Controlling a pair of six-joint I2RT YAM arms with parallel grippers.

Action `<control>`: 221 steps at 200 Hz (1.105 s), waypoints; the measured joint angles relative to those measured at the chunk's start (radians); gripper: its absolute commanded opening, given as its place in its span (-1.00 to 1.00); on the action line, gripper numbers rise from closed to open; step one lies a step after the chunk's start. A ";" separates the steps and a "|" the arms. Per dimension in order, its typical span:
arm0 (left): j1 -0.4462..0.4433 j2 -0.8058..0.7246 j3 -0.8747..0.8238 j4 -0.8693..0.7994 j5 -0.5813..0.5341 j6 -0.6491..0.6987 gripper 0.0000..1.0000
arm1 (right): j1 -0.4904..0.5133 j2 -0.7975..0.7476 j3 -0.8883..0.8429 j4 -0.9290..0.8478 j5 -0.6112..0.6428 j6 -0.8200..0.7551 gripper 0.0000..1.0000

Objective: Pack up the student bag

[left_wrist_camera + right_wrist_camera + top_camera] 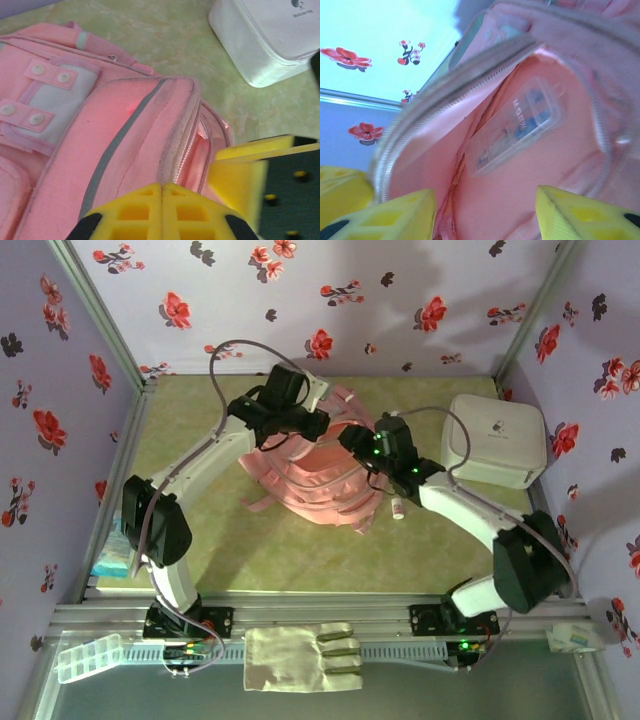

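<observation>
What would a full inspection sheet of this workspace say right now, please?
Surface: green mottled mat covers the table.
Job's things: pink student bag lies mid-table, compartment unzipped; clear case inside.
Clutter: white box far right; small tube beside the bag; glove and clear organiser at the near edge.
Grippers: left tool shut at the bag's zip edge; right tool open at the bag's mouth.
Cables: grey cable loops above the left arm.
Surroundings: floral fabric walls.

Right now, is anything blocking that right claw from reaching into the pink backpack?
Nothing visible does. The right gripper, open, sits at the unzipped mouth of the student bag; a clear plastic case lies deeper inside.
</observation>
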 measured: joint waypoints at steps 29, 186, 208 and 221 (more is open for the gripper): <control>0.001 -0.017 -0.053 0.023 0.046 -0.031 -0.13 | -0.013 -0.121 -0.049 -0.076 0.078 -0.052 0.32; 0.224 -0.314 -0.716 0.367 0.090 -0.591 0.06 | 0.011 -0.113 -0.099 -0.251 0.066 -0.240 0.45; 0.232 -0.285 -0.716 0.406 0.102 -0.643 -0.15 | 0.021 -0.079 -0.080 -0.251 0.040 -0.248 0.40; 0.238 -0.267 -0.716 0.421 0.106 -0.666 -0.19 | 0.023 -0.065 -0.068 -0.251 0.023 -0.252 0.32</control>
